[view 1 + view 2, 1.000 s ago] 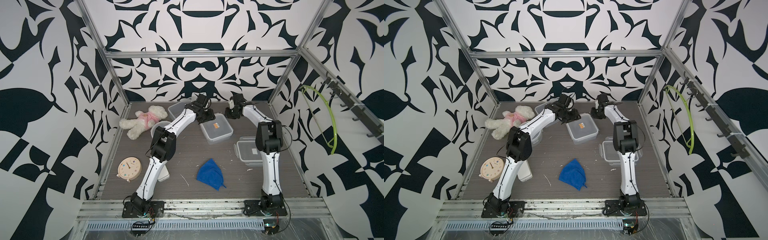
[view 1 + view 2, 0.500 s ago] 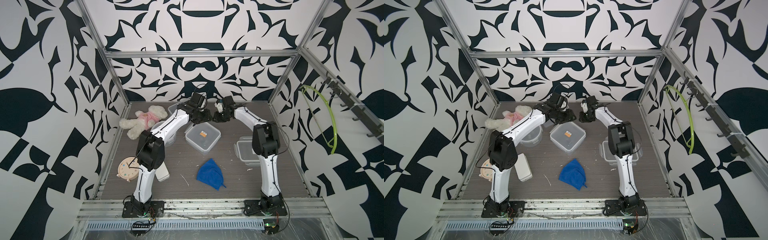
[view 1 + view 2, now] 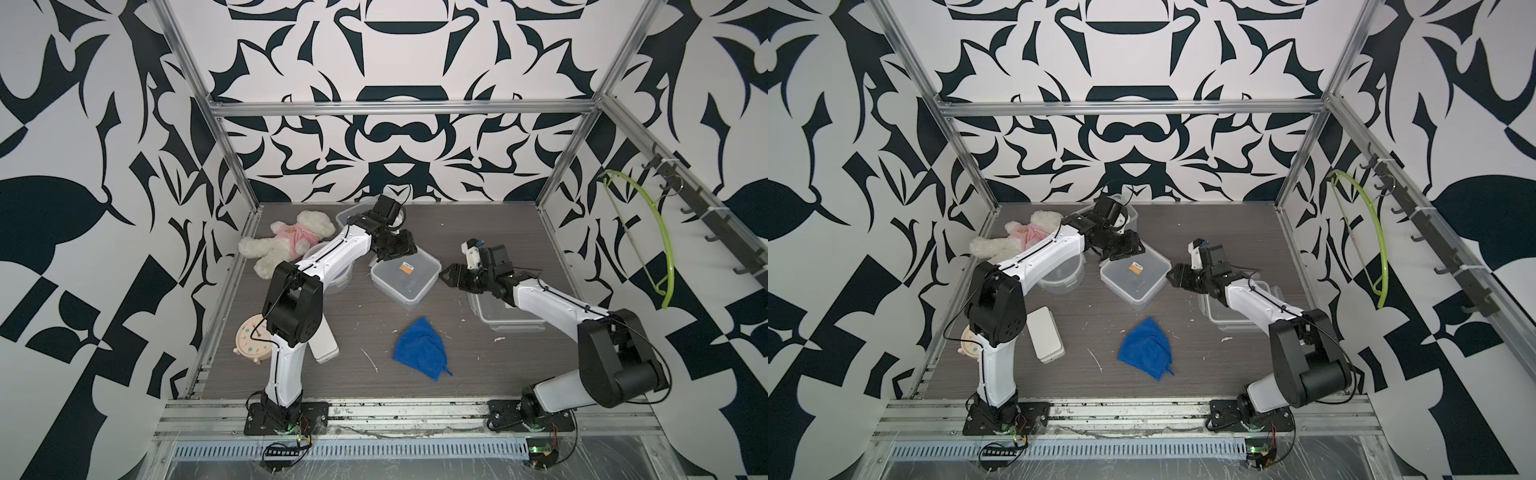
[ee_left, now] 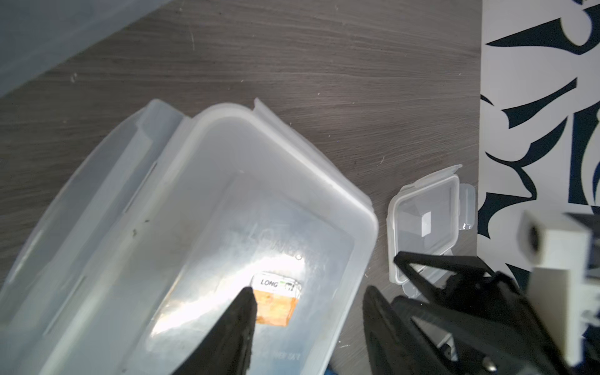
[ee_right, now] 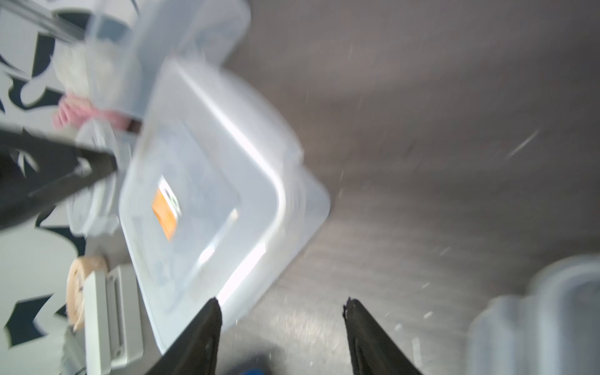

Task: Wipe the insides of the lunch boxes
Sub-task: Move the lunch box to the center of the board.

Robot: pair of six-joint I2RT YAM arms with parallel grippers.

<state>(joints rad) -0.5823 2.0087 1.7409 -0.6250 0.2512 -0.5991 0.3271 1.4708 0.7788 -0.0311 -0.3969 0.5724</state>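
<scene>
Looked to me like you were on getting the lid [image 4: 227, 201] off the middle lunch box [image 3: 405, 276], the rectangular one with the orange sticker [image 4: 274, 308], which sat closed in the middle of the counter [image 3: 498, 224] between the two arms. To do that well, I'd have pinned the box with one side and worked the clips with the other, one at a time, so it didn't skate around. The long clip flap [image 4: 107, 168] looked flared out, but I couldn't tell if it was unlatched. The blue cloth [image 3: 422, 353] lay alone nearer the front, so wiping had to wait for an open box. Your left fingers [image 4: 233, 324] were about half open and straddled the box's rim at a corner, one tip over the sticker and one outside the wall, not visibly pinching anything. Your right fingers [image 5: 201, 334] were spread with only bare counter between them, just beside the box's corner. Pose-wise, the left arm [image 3: 332, 255] reached over the round lunch box [image 3: 1061, 282] with its wrist tipped down. The right arm [image 3: 548, 303] lay low across the second rectangular lunch box [image 3: 511, 322], pointing sideways at the middle one.
</scene>
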